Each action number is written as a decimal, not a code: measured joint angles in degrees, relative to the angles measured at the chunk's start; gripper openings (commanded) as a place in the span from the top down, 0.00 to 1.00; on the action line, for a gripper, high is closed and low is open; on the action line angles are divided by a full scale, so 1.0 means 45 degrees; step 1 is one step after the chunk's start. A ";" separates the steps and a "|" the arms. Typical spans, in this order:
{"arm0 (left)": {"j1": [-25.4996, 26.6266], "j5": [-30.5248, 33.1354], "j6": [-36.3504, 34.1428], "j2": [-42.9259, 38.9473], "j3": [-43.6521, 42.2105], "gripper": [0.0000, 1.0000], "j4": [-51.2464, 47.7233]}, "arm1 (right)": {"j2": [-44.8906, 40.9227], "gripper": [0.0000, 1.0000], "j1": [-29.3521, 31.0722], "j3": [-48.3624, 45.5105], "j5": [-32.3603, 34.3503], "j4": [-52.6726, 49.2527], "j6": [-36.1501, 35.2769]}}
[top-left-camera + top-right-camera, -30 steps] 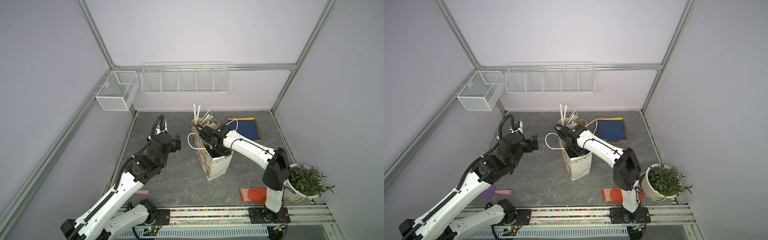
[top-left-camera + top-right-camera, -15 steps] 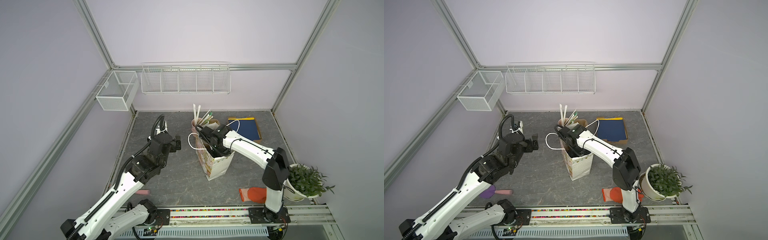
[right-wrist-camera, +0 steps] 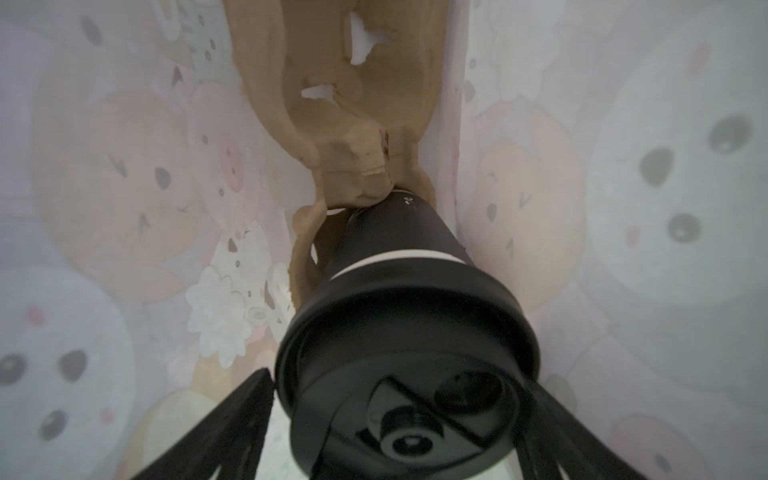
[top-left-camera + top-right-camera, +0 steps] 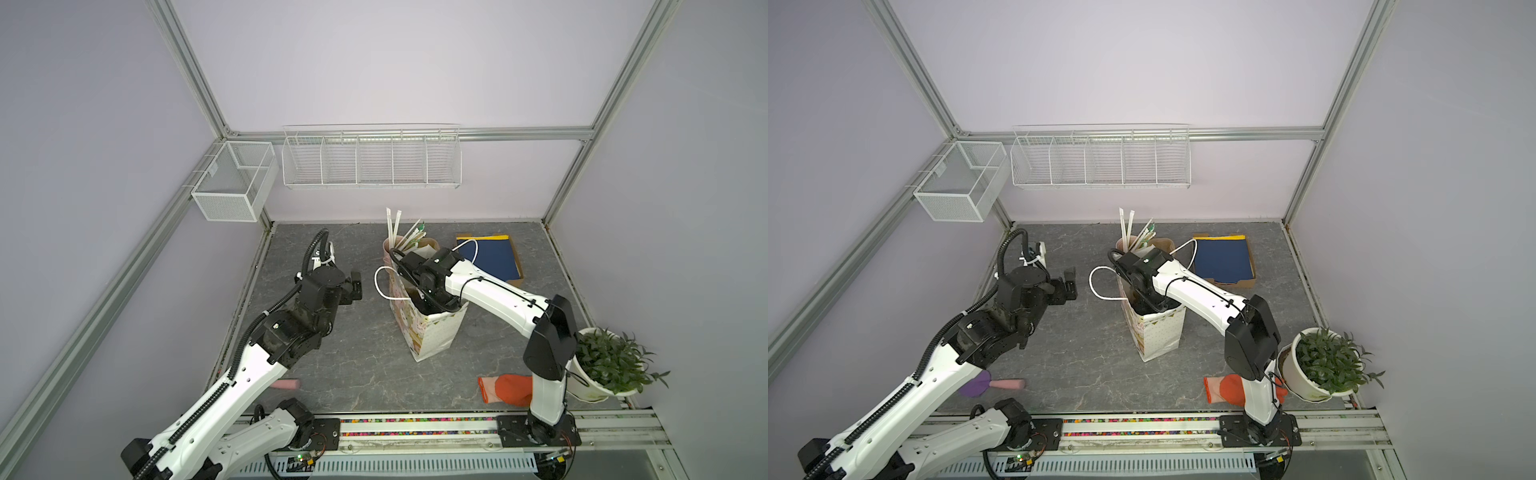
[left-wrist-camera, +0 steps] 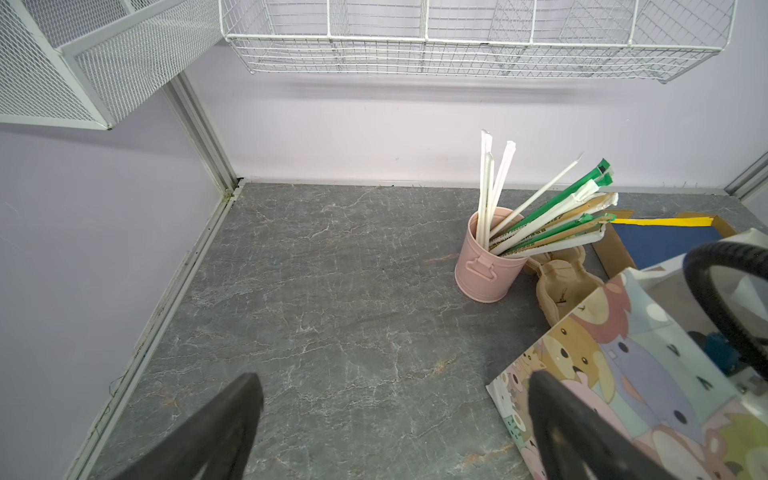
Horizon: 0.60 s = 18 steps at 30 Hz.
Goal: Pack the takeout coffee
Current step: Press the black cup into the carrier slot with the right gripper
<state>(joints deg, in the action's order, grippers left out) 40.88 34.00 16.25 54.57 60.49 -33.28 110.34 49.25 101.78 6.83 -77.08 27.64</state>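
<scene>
Reaching into a cartoon-print paper bag [image 4: 434, 332] on the table [image 4: 353, 374], the right fingers [image 3: 249, 399] flank the black lid [image 3: 407, 332] of the coffee cup [image 3: 395, 232], whose base sits in a brown pulp carrier [image 3: 353, 124] inside the bag; whether they press it cannot be told. The left fingers [image 5: 224, 424] hang spread wide, empty, nearby.
</scene>
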 measured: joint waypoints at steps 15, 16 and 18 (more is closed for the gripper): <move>0.0000 -0.0005 0.0000 0.0029 0.0000 0.00 0.0000 | 0.0087 0.03 0.0165 0.0437 -0.0102 -0.0141 -0.0005; 0.0000 -0.0005 0.0000 0.0034 0.0000 0.00 0.0000 | 0.0107 0.02 0.0170 0.0491 -0.0102 -0.0155 -0.0005; 0.0000 -0.0005 0.0000 0.0044 0.0000 0.00 0.0000 | 0.0117 0.02 0.0170 0.0588 -0.0102 -0.0189 -0.0005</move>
<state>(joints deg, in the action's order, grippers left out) 40.88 33.98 16.25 54.76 60.49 -33.28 110.87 50.02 104.42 6.37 -77.93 27.62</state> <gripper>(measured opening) 0.996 0.980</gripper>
